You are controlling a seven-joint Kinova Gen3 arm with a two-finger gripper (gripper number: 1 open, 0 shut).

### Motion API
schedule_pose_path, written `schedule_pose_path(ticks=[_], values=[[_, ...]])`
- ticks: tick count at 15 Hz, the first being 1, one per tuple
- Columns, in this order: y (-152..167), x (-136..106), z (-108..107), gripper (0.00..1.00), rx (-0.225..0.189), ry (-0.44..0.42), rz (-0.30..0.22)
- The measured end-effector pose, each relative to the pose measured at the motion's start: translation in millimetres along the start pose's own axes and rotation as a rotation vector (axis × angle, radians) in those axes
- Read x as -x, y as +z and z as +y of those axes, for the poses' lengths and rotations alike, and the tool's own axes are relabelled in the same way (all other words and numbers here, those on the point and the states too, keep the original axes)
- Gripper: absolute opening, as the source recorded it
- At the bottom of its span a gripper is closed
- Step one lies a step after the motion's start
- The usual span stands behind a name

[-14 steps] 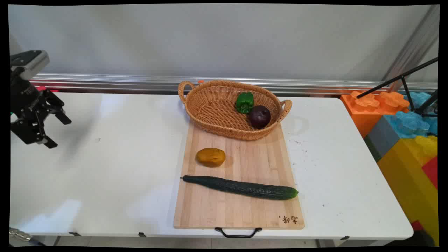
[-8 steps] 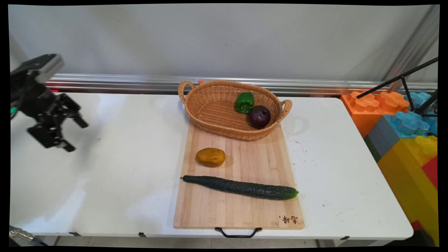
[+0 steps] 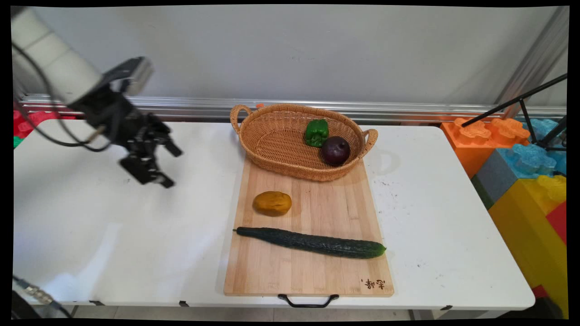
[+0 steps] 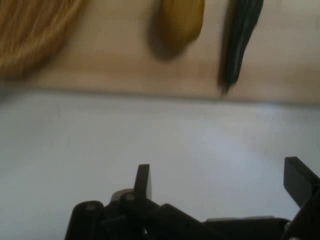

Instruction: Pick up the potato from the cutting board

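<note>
Your black two-finger gripper [image 3: 167, 167] hangs over the bare white table [image 3: 113, 235], jaws spread wide and empty, left of the pale wooden cutting board [image 3: 312, 271]. On that board the long dark green cucumber is nearest you, with the yellow-brown potato behind it. Behind sits the oval woven wicker basket [image 3: 276, 145], holding a green bell pepper [image 3: 316, 132] and a dark purple round fruit [image 3: 335, 150].
</note>
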Motion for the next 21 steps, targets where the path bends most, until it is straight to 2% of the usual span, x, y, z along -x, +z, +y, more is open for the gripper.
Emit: schedule_pose_path(ticks=[5,8,12,17,21], values=[[45.9,-61.3,-2.9,1.0,0.025,0.047,0.043],[80.6,-84.0,-10.1,1.0,0.033,0.072,0.066],[128.7,-97.2,-19.6,1.0,0.046,0.098,0.075],[176.5,-102.1,-29.0,1.0,0.065,0.118,0.074],[202.7,-104.1,-34.2,1.0,0.075,0.136,0.07]])
